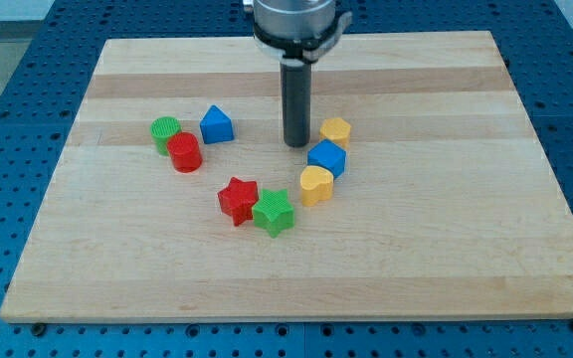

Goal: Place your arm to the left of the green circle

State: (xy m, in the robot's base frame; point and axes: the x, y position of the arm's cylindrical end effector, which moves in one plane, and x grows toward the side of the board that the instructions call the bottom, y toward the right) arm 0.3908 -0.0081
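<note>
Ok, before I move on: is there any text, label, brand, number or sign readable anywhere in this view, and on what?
None: no readable text in the camera view.
Wooden board: bare wood grain, no markings.
Blocks, e.g. green circle and blue cube: plain colours, no letters or numbers.
Arm's metal collar above my tip: no label visible.
Blue perforated surface around the board: no signs.

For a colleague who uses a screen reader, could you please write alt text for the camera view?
My tip rests on a wooden board near its centre, just left of a yellow block and well right of the green circle. The green circle touches a red cylinder, with a blue block at their right.
</note>
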